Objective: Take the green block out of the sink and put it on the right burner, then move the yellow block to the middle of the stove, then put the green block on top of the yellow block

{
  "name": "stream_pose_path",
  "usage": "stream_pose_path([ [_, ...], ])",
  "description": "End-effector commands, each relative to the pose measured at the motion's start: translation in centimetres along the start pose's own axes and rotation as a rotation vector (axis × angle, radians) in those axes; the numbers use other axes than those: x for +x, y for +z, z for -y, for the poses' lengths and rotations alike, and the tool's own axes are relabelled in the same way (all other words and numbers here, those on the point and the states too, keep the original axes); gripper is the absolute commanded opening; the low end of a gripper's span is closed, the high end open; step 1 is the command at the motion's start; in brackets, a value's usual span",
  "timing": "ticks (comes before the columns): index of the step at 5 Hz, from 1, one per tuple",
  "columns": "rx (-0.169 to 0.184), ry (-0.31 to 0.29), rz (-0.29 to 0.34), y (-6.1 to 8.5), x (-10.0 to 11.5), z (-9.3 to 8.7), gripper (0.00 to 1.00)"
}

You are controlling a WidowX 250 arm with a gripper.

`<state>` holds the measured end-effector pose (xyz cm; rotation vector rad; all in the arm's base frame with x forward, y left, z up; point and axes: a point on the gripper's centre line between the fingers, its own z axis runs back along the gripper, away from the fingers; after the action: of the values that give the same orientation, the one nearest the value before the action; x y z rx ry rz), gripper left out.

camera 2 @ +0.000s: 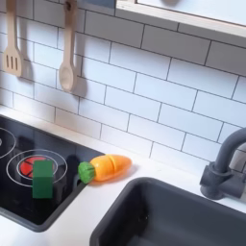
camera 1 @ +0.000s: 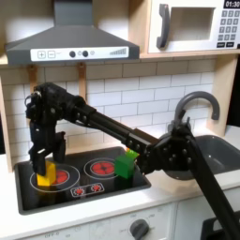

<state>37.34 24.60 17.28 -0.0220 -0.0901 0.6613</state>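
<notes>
Your white counter carries it all, with the black stove set in it on the first exterior view's left and the dark grey sink on that view's right; in the second exterior view the sink opens at the lower right. Your arm reaches across to the left burner in the first exterior view, and there your end effector comes down around the yellow block, fingers either side of it, though you can't tell if it is pinching. The green block sits on the right burner, and in the second exterior view the green block rests beside a red disc near a toy carrot
</notes>
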Motion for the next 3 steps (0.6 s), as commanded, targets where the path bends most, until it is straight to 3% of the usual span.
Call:
stream_pose_path([
  [1,0.01,0.003,-0.001,-0.5,-0.1,-0.2,1.0],
  [3,0.013,-0.001,-0.031,-2.0,-0.4,-0.3,1.0],
])
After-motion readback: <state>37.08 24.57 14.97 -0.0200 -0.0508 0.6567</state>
